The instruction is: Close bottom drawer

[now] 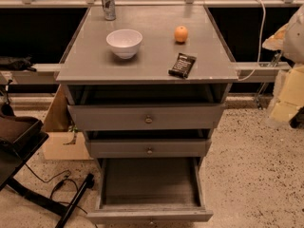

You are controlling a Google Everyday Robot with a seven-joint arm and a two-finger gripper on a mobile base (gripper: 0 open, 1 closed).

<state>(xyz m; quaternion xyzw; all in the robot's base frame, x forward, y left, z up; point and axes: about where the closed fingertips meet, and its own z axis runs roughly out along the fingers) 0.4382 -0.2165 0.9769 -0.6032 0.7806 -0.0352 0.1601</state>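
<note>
The bottom drawer [149, 216] of the grey cabinet [95, 70] is pulled far out towards me. Its empty inside faces up and its slim front panel lies at the lower edge of the view. The mid-sized middle drawer [148, 148] and the tall top drawer [147, 118] each stand slightly out, each with a small round knob. My gripper shows at the right edge of this view.
On the cabinet top stand a white bowl [124, 42], an orange [181, 33], a can [109, 3] and a dark packet [182, 65]. A black stand leg [73, 201] and cables lie on the floor at the left, next to a cardboard box [59, 137]. The pale bulky shapes [287, 94] of my gripper fill the right edge.
</note>
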